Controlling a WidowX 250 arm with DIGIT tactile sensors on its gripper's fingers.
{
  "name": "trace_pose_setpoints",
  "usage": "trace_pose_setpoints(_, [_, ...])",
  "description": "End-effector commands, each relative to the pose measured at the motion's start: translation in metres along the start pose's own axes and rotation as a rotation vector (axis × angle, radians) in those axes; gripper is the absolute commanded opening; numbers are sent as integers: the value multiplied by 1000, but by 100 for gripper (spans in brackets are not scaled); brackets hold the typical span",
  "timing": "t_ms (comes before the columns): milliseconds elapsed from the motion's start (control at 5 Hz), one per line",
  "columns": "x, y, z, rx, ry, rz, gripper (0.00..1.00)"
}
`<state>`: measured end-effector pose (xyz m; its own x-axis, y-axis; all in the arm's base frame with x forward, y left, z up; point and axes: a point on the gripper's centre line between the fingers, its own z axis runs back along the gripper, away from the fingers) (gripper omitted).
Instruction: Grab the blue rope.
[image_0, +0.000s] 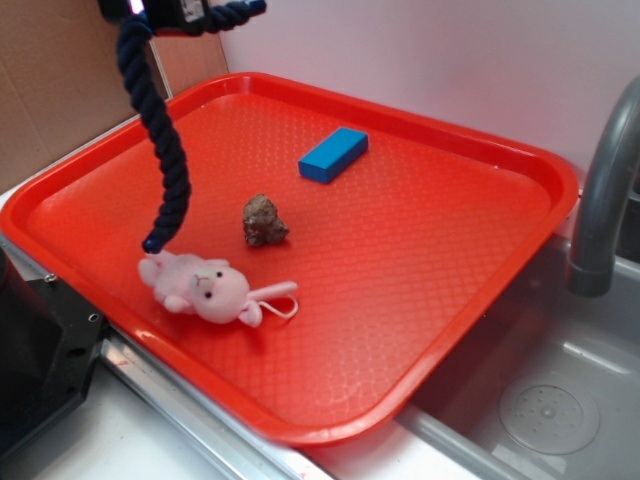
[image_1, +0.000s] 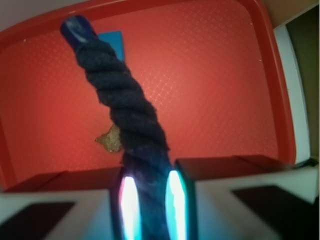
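Exterior view, tool (image_0: 170, 10) pinching blue rope (image_0: 160, 130), dangling above pink plush (image_0: 205, 287), rock (image_0: 264, 221) nearby

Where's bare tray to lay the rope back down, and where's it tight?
Biggest free patch: the tray's right half, between the blue block, the rock and the sink-side rim. Another bare strip runs along the far-left rim behind the hanging blue rope. Crowded: near-left corner, where the rope's end dangles just over the pink plush, rock close by.

White wall (image_0: 420, 50), steel sink (image_0: 560, 400) (grey faucet (image_0: 600, 200)).
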<state>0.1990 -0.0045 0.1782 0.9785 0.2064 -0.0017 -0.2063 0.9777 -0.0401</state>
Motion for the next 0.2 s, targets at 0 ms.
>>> trace_pose_setpoints(0, [9,30,16,38,-185,224,0])
